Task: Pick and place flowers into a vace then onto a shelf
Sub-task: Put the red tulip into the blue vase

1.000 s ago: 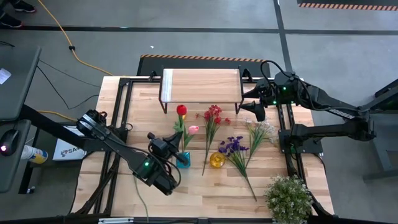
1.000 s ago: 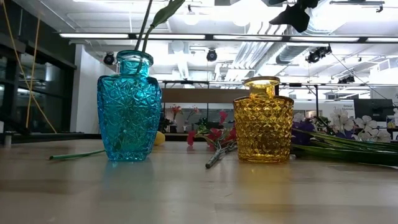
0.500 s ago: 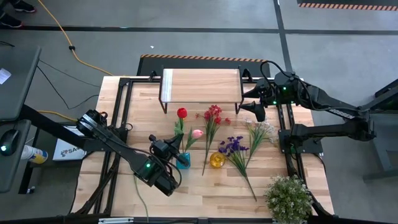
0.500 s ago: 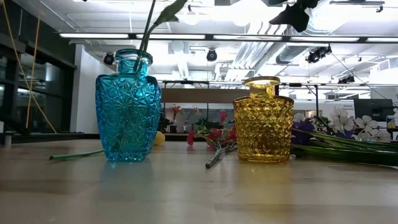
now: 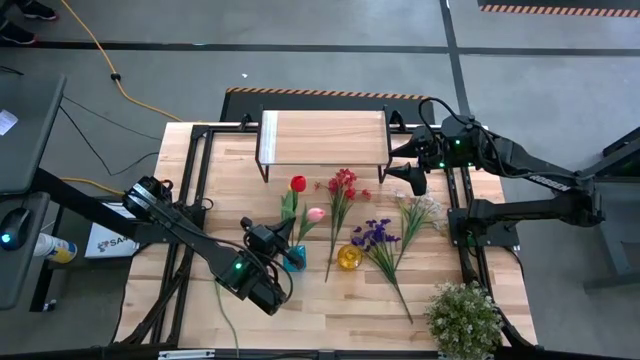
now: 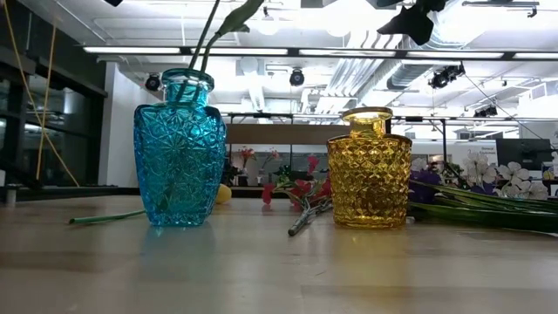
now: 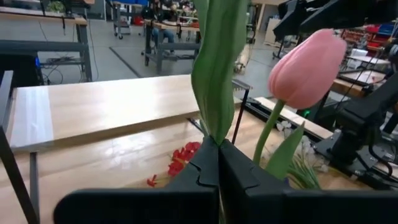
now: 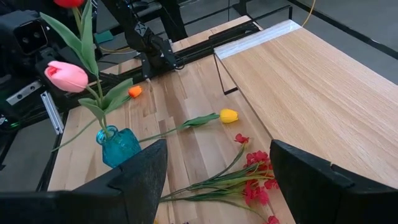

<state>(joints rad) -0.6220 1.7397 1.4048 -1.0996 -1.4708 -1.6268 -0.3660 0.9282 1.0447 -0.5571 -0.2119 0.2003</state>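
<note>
Cut glass catches the light: a teal vase (image 6: 179,148) with a star-pattern relief and a narrow neck stands near the tabletop's middle, toward the front edge, and beside it sits a squat amber vase (image 6: 369,168) with a diamond-quilted surface. Pale wood planks make up the tabletop (image 5: 185,290), and the shelf (image 5: 323,137), a plank top on thin black legs, sits at the back edge. Two flowers now stand in the teal vase, a pink tulip (image 7: 306,60) and a red tulip (image 5: 297,183); since a second ago the red bloom has shifted only a little and the vase has nudged slightly sideways. The left gripper (image 7: 217,163) is pinched tight on the red tulip's broad green leaf and stem, just above the vase. Loose flowers lie flat between vases and shelf: a red spray (image 5: 343,185), a purple spray (image 5: 374,235), a white spray (image 5: 420,210), plus a yellow tulip (image 8: 227,115). The right gripper (image 8: 217,171) hangs by the shelf's right end, fingers spread wide, holding nothing.
</note>
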